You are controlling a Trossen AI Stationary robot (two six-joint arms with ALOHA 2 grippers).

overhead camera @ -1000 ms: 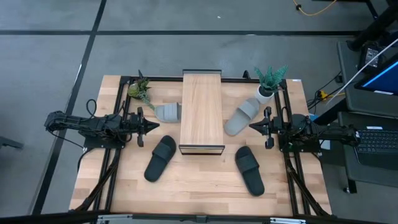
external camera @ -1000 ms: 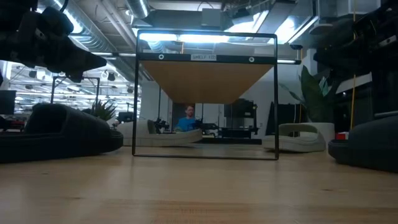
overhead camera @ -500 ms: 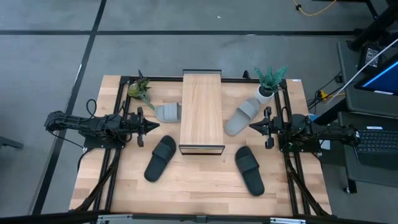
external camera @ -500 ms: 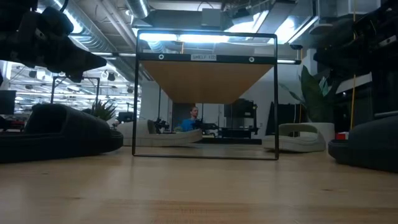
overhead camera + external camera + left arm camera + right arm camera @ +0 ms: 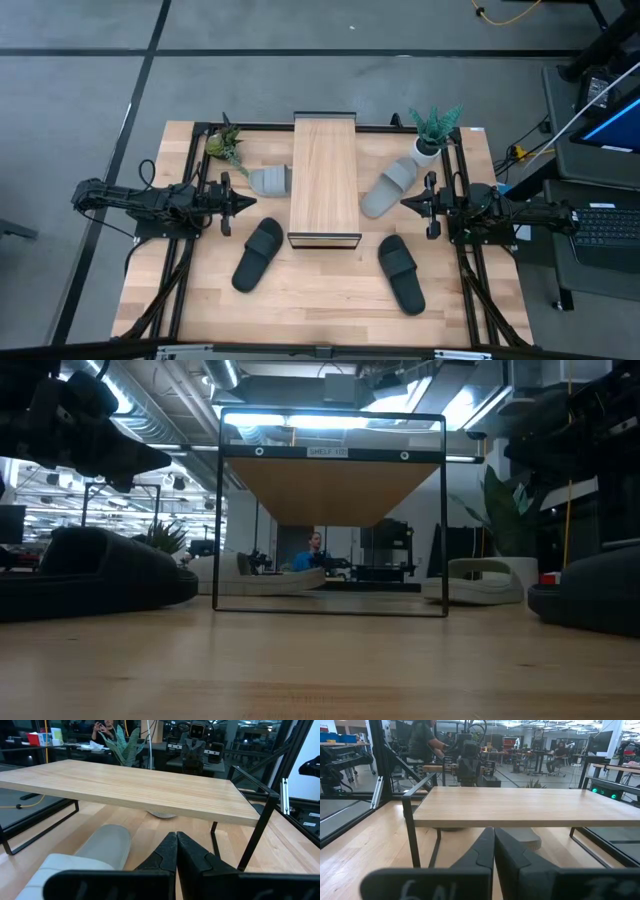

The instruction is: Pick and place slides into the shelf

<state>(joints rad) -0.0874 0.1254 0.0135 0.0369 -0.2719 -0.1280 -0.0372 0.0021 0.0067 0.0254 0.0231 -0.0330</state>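
Shelf (image 5: 324, 178) at centre of surface (image 5: 320, 295); grey slides (image 5: 270, 181) (image 5: 386, 187) and black slides (image 5: 258, 254) (image 5: 401, 273) flank it, none on top. Left gripper (image 5: 249, 204) and right gripper (image 5: 405, 204) face the shelf from either side, jaws clenched, empty.

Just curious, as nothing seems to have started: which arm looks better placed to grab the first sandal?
Probably the left. Its left gripper, shut, points toward the shelf, the grey slide lying off to one side of it. The right gripper, also shut, sits about as close to the other grey slide, so it's nearly even.
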